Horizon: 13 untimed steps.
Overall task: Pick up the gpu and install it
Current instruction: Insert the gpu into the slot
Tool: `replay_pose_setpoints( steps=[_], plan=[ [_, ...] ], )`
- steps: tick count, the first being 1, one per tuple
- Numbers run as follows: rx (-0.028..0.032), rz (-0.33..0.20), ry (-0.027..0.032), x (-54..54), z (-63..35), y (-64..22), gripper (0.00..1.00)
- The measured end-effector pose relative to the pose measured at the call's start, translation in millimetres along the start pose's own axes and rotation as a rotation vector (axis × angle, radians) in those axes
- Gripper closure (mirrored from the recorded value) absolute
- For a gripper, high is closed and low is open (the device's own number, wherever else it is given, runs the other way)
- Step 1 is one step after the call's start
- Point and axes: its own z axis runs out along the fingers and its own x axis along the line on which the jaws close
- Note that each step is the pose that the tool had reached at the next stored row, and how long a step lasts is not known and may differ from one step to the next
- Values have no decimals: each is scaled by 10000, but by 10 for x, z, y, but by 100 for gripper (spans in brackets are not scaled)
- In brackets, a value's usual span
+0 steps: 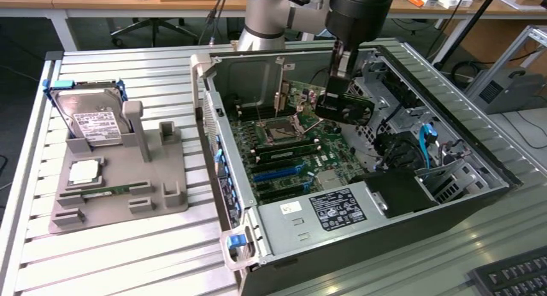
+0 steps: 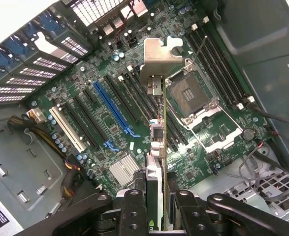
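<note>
Gripper (image 2: 158, 199) pinches the gpu (image 2: 156, 64) edge-on above the motherboard (image 2: 193, 167) inside the open computer case (image 1: 243, 72).

Inspection of colours, taking the motherboard (image 2: 183, 167) as reference: you have a green board carrying black slots, one bright blue slot (image 2: 112, 110) and one cream slot (image 2: 68, 130). Over the motherboard, the gpu (image 2: 160, 59) shows a silver bracket and a green-tan board edge; its face is black in the exterior view. The end effector (image 2: 158, 201) is black. Around the motherboard, the case (image 1: 385, 248) is black outside and grey within, with blue clips (image 1: 237, 240) and a blue cable (image 1: 427, 142). Well away from the motherboard, note a grey holder (image 1: 163, 193) and a silver hard drive (image 1: 92, 120) with a white label. The desk (image 1: 128, 257) is pale and ribbed.
</note>
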Motion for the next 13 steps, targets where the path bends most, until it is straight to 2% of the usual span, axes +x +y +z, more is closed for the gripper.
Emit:
replay_pose_setpoints(
  steps=[13],
  plan=[
    [10,-250,-3,0,3,0,73]
  ],
)
